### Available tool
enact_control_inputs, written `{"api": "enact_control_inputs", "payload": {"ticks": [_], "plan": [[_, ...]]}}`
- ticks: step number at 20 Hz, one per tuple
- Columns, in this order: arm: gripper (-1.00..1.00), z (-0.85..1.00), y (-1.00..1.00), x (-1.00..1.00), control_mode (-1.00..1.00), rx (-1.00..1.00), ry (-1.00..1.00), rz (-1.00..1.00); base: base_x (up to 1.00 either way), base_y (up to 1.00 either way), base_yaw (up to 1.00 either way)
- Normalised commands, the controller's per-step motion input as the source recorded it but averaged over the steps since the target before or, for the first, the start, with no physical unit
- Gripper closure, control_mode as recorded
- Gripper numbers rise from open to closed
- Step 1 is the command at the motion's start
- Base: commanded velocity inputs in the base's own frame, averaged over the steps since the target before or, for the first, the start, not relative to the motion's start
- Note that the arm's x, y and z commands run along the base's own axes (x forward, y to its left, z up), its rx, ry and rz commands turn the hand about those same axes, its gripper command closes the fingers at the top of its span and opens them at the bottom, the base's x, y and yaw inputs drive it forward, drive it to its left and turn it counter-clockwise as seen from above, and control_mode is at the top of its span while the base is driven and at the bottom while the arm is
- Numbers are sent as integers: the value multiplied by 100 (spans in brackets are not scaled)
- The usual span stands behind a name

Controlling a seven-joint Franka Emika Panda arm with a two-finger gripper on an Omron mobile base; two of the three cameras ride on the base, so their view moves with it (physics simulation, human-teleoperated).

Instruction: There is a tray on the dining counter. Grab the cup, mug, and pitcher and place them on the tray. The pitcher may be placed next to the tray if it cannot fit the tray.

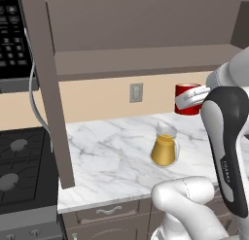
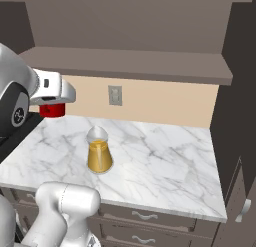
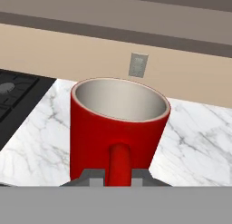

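Observation:
My gripper (image 3: 118, 178) is shut on the handle of the red mug (image 3: 118, 123), whose pale inside faces up. From the base, the mug (image 1: 186, 95) (image 2: 52, 110) is upright in the gripper (image 1: 193, 99) close to me, well short of the wall behind a marble top with drawers (image 1: 112, 156). The glass pitcher (image 1: 164, 145) (image 2: 99, 153) with orange-yellow liquid stands on that marble top, farther from me than the mug and apart from it. The tray, the cup and the dining counter are out of view.
A black stove (image 1: 19, 161) adjoins the marble top on the left, with a microwave (image 1: 12, 35) above it and a brown post (image 1: 48, 88) between. A wall outlet (image 1: 136, 93) and a low shelf (image 2: 130, 63) sit behind. A dark cabinet side (image 2: 235, 116) bounds the right.

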Motion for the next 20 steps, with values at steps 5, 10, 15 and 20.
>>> {"api": "enact_control_inputs", "payload": {"ticks": [5,10,15,20], "plan": [[100,0,0,0,-100,1,0,0,0,0,0],[100,0,0,0,-100,0,0,0,0,0,0],[100,0,0,0,100,0,0,0,-12,0,0],[100,0,0,0,100,0,0,0,-91,0,0]]}}
